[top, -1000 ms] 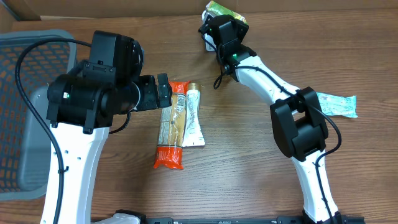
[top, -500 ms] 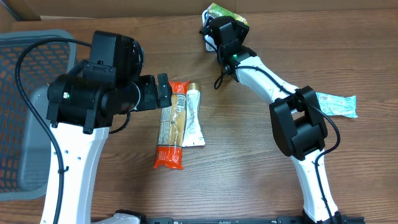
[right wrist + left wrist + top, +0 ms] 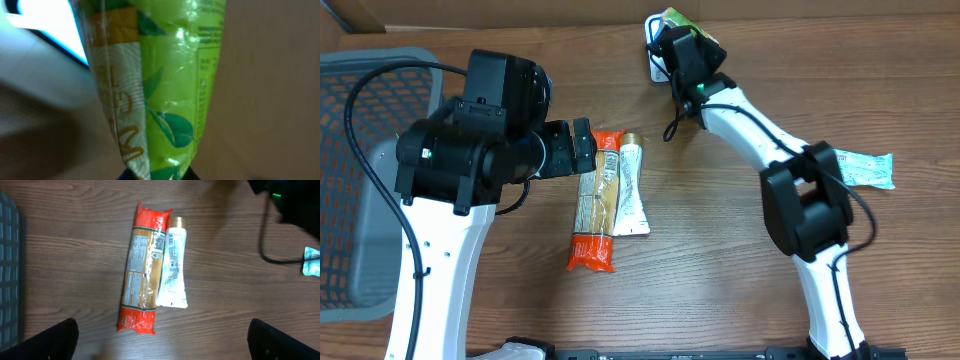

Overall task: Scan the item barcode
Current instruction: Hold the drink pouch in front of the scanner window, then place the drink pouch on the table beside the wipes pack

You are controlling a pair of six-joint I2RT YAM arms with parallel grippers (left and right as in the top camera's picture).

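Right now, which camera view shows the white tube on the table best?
The left wrist view: the white tube lies whole and large there, its print facing up, beside the orange packet. The overhead view shows it whole too, but smaller. The right wrist view shows a green packet, no tube.

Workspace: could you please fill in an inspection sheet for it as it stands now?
Surface: wooden table.
Job's things: green packet, held at the far edge.
Clutter: pasta packet and tube side by side, touching; teal packet at right.
Grippers: left gripper open, empty, beside pasta packet; right gripper shut on green packet.
Cables: left cable loops over its arm; right cable hangs below its wrist.
Surroundings: grey basket at left; cardboard behind.
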